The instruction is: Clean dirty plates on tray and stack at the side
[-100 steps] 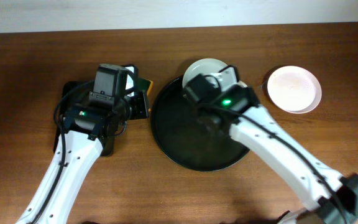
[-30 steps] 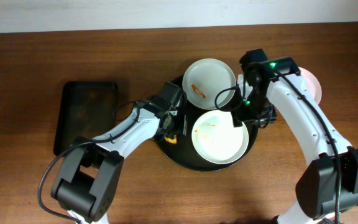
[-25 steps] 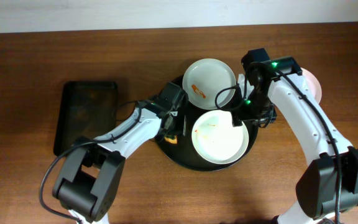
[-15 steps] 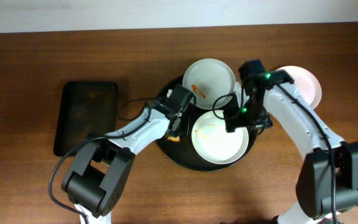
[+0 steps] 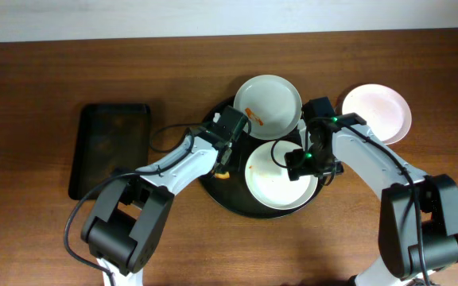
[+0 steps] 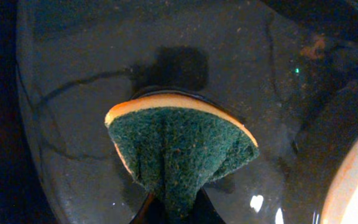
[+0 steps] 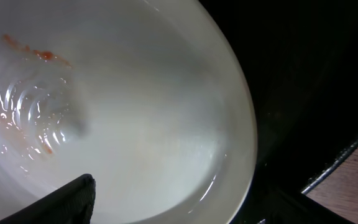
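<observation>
Your left gripper [image 5: 223,165] is clenched on the sponge [image 6: 179,146], which rests on the round tray [image 5: 241,205] with its long edge crosswise to the jaws, likely readied for scrubbing. Your right gripper [image 5: 307,163] stands released astride the rim of the smeared plate [image 5: 281,184], probably to steady it. That plate lies flat in the tray, hollow up, and being round has no long axis.

white plates [image 5: 270,99]: three | round black tray [image 5: 237,202]: one | rectangular black tray [image 5: 110,151]: one | green sponge [image 6: 182,152]: one | robot arms [image 5: 177,165]: two
</observation>
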Available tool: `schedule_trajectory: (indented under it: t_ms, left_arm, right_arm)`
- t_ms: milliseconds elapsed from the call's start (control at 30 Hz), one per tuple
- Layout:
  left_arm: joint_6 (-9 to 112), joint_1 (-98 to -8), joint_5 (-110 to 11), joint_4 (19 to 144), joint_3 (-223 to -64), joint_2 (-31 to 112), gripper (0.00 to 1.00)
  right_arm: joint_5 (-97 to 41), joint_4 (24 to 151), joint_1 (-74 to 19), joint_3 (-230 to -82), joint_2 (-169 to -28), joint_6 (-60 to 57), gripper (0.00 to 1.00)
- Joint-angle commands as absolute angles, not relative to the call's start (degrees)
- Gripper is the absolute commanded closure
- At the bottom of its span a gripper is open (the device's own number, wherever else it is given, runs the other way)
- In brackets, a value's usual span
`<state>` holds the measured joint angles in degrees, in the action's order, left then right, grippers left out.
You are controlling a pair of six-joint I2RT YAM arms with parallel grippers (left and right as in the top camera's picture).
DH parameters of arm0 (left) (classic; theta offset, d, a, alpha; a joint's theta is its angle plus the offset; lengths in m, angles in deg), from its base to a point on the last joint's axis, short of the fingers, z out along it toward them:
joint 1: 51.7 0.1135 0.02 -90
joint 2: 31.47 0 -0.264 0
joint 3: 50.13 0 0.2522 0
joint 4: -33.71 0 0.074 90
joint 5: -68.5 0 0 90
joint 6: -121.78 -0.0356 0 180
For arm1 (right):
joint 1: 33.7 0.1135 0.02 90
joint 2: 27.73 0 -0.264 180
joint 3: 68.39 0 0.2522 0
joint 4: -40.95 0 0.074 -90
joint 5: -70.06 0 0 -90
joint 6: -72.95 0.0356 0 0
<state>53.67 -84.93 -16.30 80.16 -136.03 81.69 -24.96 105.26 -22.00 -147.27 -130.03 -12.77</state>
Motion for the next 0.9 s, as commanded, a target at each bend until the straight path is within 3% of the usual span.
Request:
schedule_trajectory:
  t_ms: [0,67,100,133,167,333,433,533,633,800,867]
  left_arm:
    - [52.73,-84.15,-17.97,80.07,-136.6,83.75,1.0]
    - [52.73,-83.32,-18.01,80.55,-136.6,83.75,1.0]
    - [52.73,-82.92,-18.12,80.97,-136.6,83.75,0.94]
    - [52.73,-82.73,-18.32,81.27,-136.6,83.75,0.8]
    - [52.73,-82.55,-18.93,81.91,-136.57,83.75,0.71]
    - [52.73,-82.66,-19.12,83.39,-136.42,83.75,0.65]
    - [52.73,-82.66,-19.1,83.61,-136.22,83.81,0.61]
    - [52.73,-82.66,-19.1,83.61,-136.2,83.79,0.61]
    - [52.73,-82.64,-19.1,83.77,-136.2,83.81,0.61]
    - [52.73,-82.66,-19.1,83.74,-136.2,83.81,0.61]
    - [52.73,-82.66,-19.1,83.77,-136.2,83.81,0.61]
  right_arm:
    - [-23.54,106.37,-22.24,-149.68,-128.83,-13.84,0.15]
    - [-21.77,107.2,-22.37,-150.31,-128.46,-13.8,0.14]
    - [-21.61,107.53,-22.57,-150.2,-128.5,-13.63,0.14]
    - [-21.72,107.47,-22.85,-149.68,-128.61,-13.6,0.14]
    - [-21.83,107.29,-23.0,-148.87,-128.61,-13.6,0.14]
    - [-21.88,101.96,-23.29,-143.6,-128.61,-13.58,0.14]
    - [-23.3,100.19,-23.29,-141.9,-128.61,-13.41,0.21]
    - [-25.48,97.59,-23.22,-140.71,-128.61,-13.39,0.36]
    - [-25.75,96.93,-23.22,-140.52,-128.61,-13.39,0.59]
    - [-25.72,95.84,-23.22,-139.67,-128.61,-13.39,0.77]
    - [-25.72,93.65,-23.22,-138.2,-128.61,-13.19,0.92]
